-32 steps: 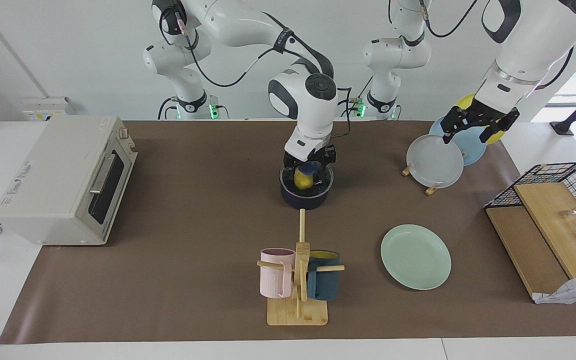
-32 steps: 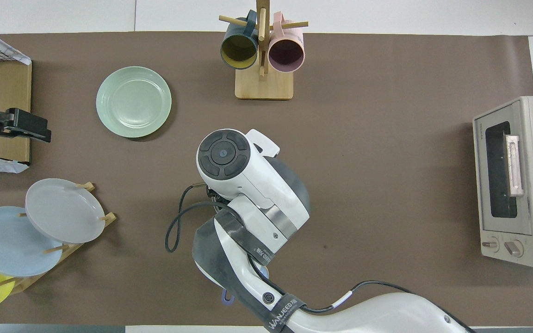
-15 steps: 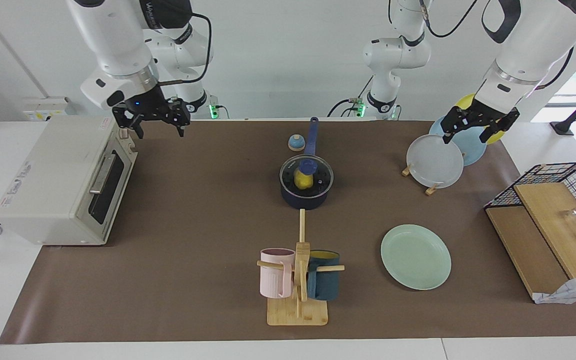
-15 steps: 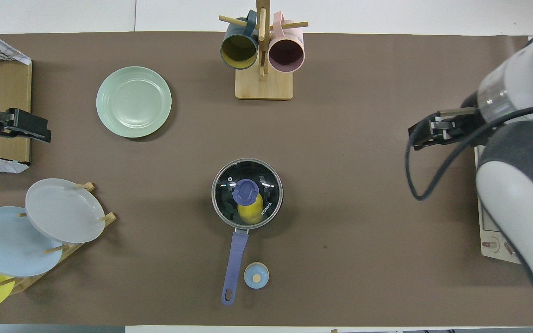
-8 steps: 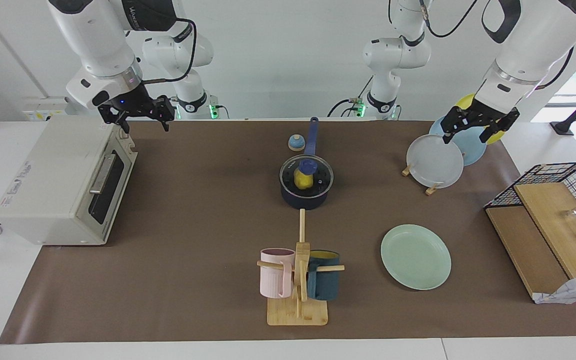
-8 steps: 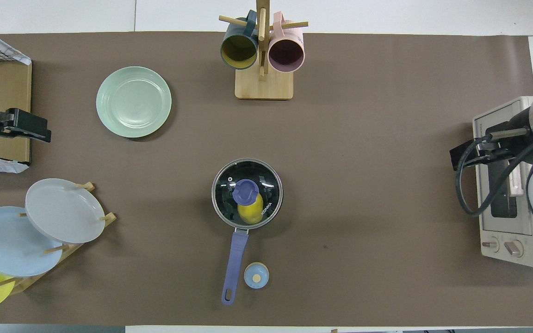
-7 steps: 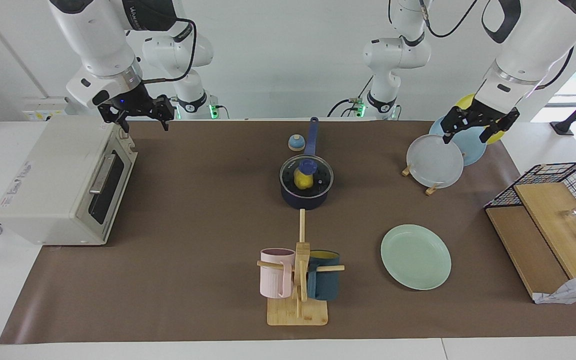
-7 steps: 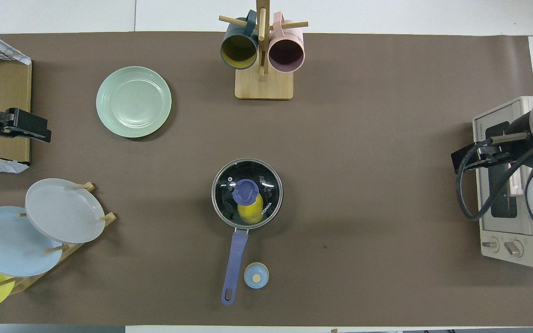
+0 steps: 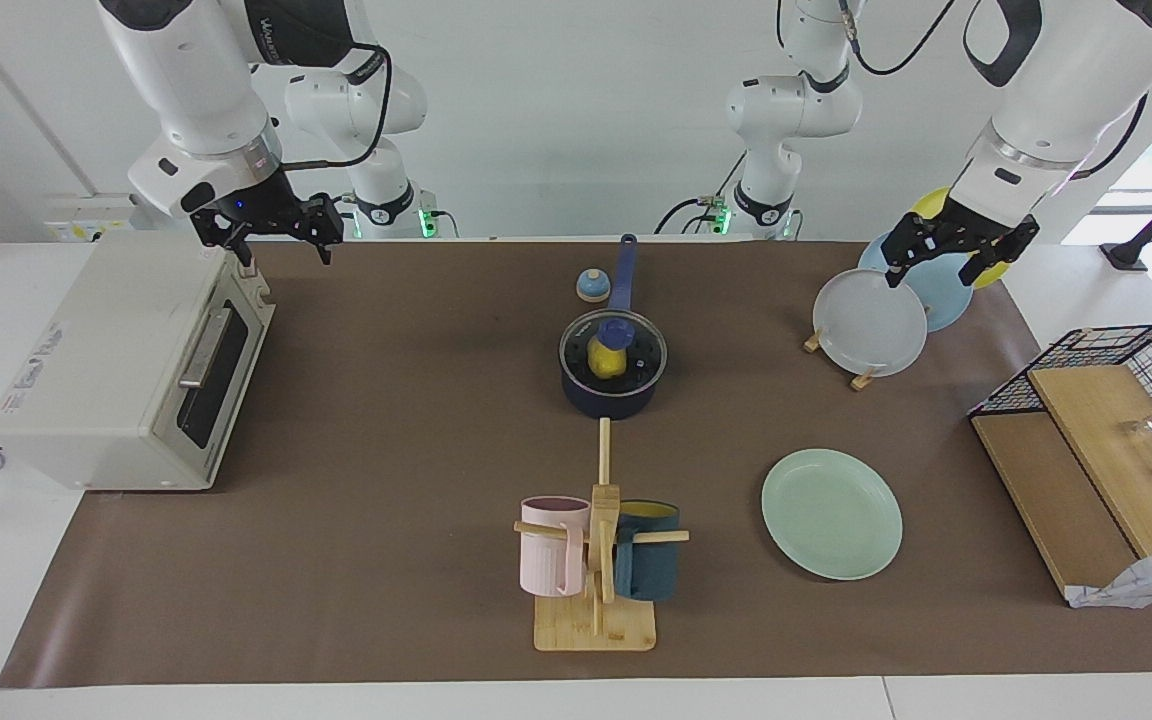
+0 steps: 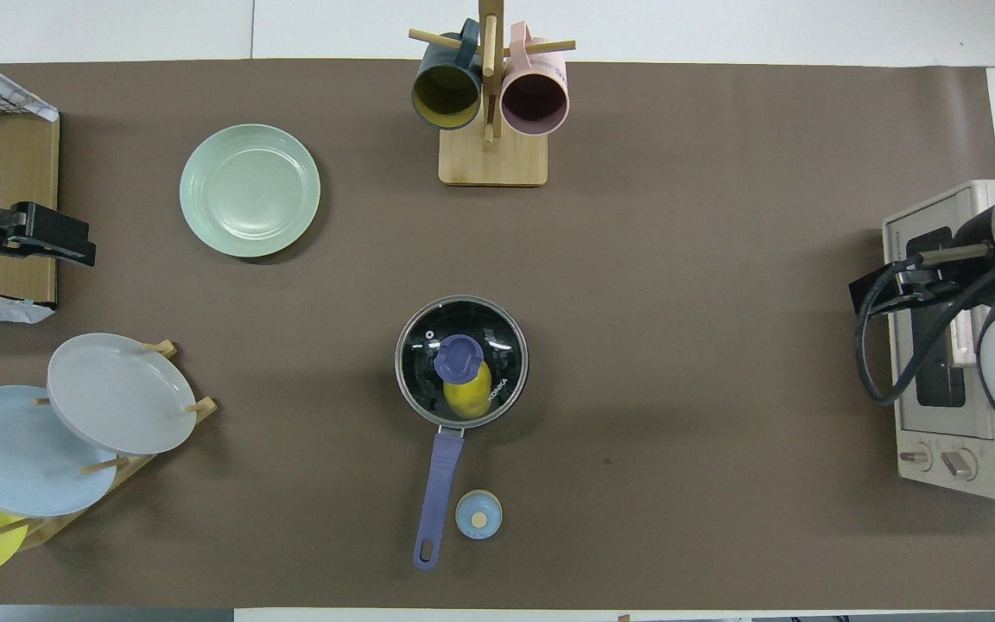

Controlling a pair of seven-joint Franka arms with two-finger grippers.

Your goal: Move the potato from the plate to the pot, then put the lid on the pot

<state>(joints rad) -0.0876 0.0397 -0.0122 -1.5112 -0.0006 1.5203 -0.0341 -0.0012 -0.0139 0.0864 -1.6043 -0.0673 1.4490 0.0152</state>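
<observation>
Potato (image 9: 605, 358) sits in pot (image 9: 608, 395), lid (image 9: 613, 349) seated on top, plate (image 9: 831, 513) bare. Right hand (image 9: 266, 232) raised over toaster oven (image 9: 126, 360), well away, fingers apart; left hand (image 9: 956, 248) over plate rack (image 9: 861, 378), fingers apart, waiting. Task looks done; just keep clear of lid.

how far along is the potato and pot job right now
Done, by the look of it: the small yellow potato sits inside the dark blue saucepan, and the round glass lid with a blue knob rests on it. The pale mint-green plate is bare. Nothing is in hand: the right gripper hangs open over the white toaster oven, and the left gripper waits open over the plate rack. Nothing seems left.
</observation>
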